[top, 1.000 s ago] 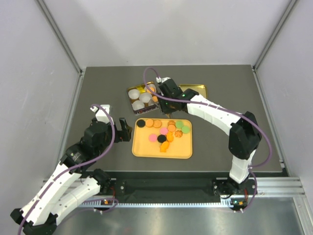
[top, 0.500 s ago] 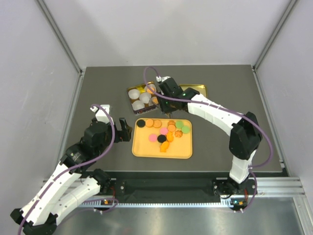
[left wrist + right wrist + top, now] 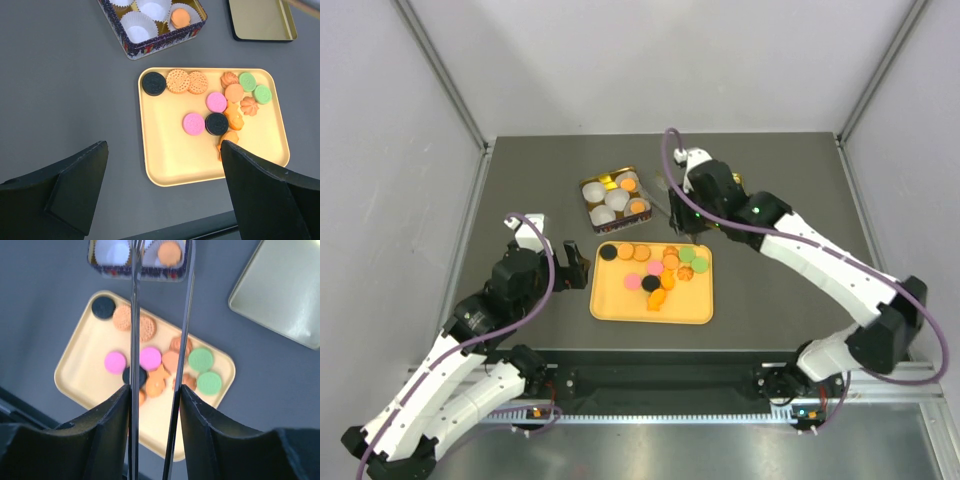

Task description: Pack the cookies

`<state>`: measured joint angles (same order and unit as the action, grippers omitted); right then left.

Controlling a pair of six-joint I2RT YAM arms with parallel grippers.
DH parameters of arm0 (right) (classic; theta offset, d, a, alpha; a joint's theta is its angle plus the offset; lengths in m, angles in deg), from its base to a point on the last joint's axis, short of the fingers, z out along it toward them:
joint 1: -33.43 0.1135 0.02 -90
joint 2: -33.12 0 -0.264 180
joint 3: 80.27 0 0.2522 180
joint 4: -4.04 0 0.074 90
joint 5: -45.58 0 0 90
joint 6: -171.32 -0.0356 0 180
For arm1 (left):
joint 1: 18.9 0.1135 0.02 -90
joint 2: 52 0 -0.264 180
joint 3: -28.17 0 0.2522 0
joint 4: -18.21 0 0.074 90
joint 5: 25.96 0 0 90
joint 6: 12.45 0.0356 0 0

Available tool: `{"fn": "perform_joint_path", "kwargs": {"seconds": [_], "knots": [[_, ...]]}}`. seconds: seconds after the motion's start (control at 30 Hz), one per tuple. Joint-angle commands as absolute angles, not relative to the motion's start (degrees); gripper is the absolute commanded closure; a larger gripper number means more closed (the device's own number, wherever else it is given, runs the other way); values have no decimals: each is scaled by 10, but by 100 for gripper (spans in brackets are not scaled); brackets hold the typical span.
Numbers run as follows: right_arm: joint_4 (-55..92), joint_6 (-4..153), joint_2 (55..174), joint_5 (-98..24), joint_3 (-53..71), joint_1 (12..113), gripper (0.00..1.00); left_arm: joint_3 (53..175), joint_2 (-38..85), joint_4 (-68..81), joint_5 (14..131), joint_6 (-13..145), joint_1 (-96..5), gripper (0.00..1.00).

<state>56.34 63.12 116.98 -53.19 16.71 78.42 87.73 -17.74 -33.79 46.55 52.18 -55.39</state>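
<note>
Several cookies (image 3: 655, 268), orange, pink, green and black, lie on a yellow tray (image 3: 640, 306); they also show in the left wrist view (image 3: 216, 102) and the right wrist view (image 3: 150, 358). A tin (image 3: 592, 187) holds white paper cups and two orange cookies (image 3: 638, 207), one of which also shows in the left wrist view (image 3: 180, 18). My right gripper (image 3: 682, 220) is shut on metal tongs (image 3: 134, 315) above the tray's far edge. The tong tines stand apart with nothing between them, their tips by the tin (image 3: 150, 271). My left gripper (image 3: 578, 268) is open and empty, left of the tray.
A gold tin lid (image 3: 260, 20) lies right of the tin, partly hidden under my right arm in the top view (image 3: 725, 180). Grey walls close in the dark table (image 3: 780, 290) on three sides.
My right arm has swung right and lifted away from the tin, carrying the tongs. The left arm has not moved.
</note>
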Motion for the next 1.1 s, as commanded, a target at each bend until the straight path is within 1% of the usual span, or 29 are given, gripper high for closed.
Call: {"fn": "perform_joint_path", "kwargs": {"seconds": [0.0, 0.2, 0.33, 0.5, 0.7, 0.87, 1.07], "knots": [[565, 618, 1088, -536, 100, 809, 58, 877, -183, -333, 460, 521, -555, 1], [572, 559, 988, -577, -32, 905, 59, 877, -182, -332, 463, 521, -555, 1], [588, 505, 959, -608, -70, 987, 59, 877, -182, -331, 465, 522, -555, 1], [608, 451, 954, -637, -98, 1058, 60, 877, -181, -331, 466, 522, -555, 1], [627, 399, 930, -654, -129, 1100, 59, 877, -183, -331, 467, 524, -555, 1], [646, 353, 890, -657, -156, 1112, 59, 876, -187, -331, 467, 523, -555, 1], [651, 340, 890, -642, -165, 1115, 59, 877, -190, -331, 467, 523, -555, 1]]}}
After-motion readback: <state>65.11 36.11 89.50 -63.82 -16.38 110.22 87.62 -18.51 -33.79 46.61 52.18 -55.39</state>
